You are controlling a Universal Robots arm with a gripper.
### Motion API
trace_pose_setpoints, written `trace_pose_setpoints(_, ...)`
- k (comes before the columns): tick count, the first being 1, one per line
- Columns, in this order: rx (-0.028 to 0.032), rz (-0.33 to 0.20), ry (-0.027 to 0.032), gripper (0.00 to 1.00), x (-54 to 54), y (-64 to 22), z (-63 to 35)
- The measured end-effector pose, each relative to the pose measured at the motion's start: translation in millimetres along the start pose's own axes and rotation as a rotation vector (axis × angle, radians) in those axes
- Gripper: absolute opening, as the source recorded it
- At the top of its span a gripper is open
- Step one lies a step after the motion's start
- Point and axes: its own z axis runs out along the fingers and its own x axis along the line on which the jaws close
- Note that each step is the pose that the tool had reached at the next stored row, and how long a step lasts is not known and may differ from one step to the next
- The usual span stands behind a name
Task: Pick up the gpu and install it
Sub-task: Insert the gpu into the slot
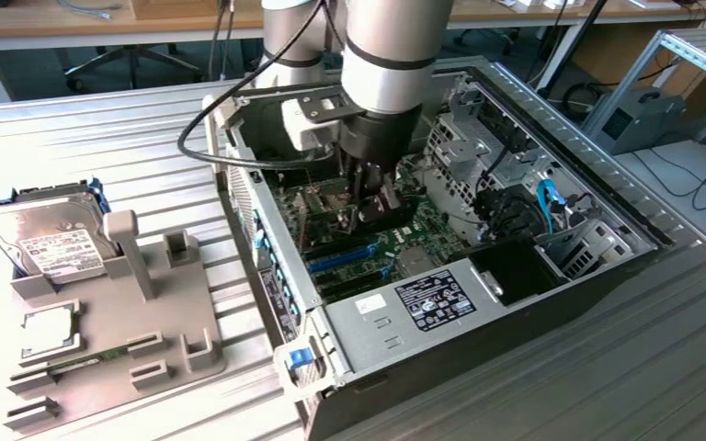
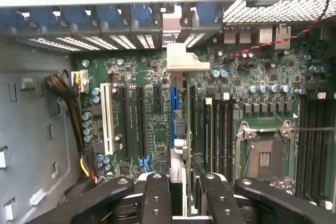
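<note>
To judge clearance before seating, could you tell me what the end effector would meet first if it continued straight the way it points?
The end effector grips the gpu edge-on; going on, the card would likely reach the blue slot on the motherboard first, though depth is unclear.

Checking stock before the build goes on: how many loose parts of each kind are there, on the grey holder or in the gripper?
hard drive: 1
memory stick: 1
square flat chip: 1
gpu, held in the gripper: 1
Total: 4
</note>
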Motion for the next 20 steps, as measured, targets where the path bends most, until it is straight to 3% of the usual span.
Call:
trace_pose_setpoints(3, 0.0000, 0.000, 0.0018, 0.27, 1.6, 22.0, 20.8)
trace_pose_setpoints(5, 0.0004, -0.001, 0.0185, 0.27, 1.8, 24.4, 28.6)
trace_pose_setpoints(11, 0.0002, -0.001, 0.0188, 0.27, 2.7, 25.6, 39.8)
trace_pose_setpoints(20, 0.0014, -0.001, 0.0179, 0.27, 2.7, 25.6, 40.9)
